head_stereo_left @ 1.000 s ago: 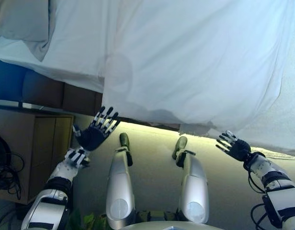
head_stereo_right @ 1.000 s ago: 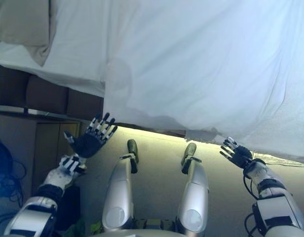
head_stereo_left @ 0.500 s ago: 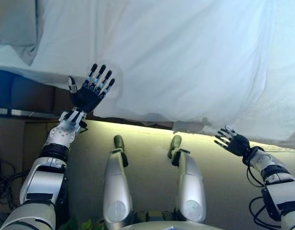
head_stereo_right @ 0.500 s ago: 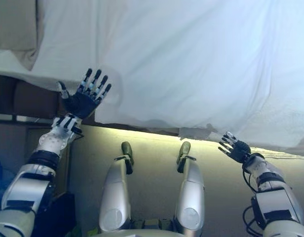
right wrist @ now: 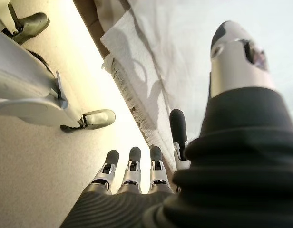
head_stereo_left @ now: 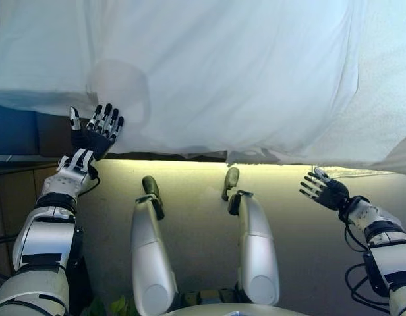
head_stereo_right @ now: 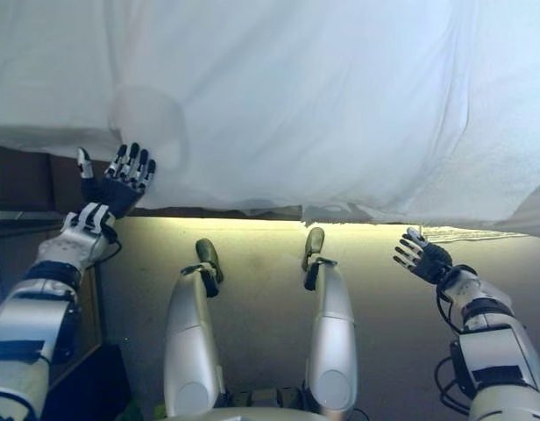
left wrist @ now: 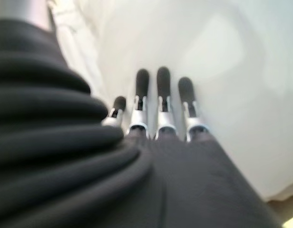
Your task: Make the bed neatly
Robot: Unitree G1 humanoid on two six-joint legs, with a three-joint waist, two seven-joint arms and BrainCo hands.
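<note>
A white duvet (head_stereo_left: 242, 72) covers the bed and hangs over its near edge, with a fringed white towel edge (right wrist: 132, 102) below it at the right. My left hand (head_stereo_left: 92, 135) is open, fingers straight, at the duvet's hanging edge on the left; its fingers (left wrist: 158, 99) reach onto the white cloth. My right hand (head_stereo_left: 327, 191) is open and empty, fingers spread, just below the duvet's edge at the right, over the floor.
A dark bed frame (head_stereo_left: 18, 131) shows under the duvet at the left, with a wooden bedside cabinet (head_stereo_left: 5, 191) below it. A lit strip runs along the bed's base. The beige floor (head_stereo_left: 190, 217) lies between me and the bed.
The camera view has shifted. My left hand has moved down and across from beside the cabinet to the duvet's hanging edge. My right hand stays low at the right, still open.
</note>
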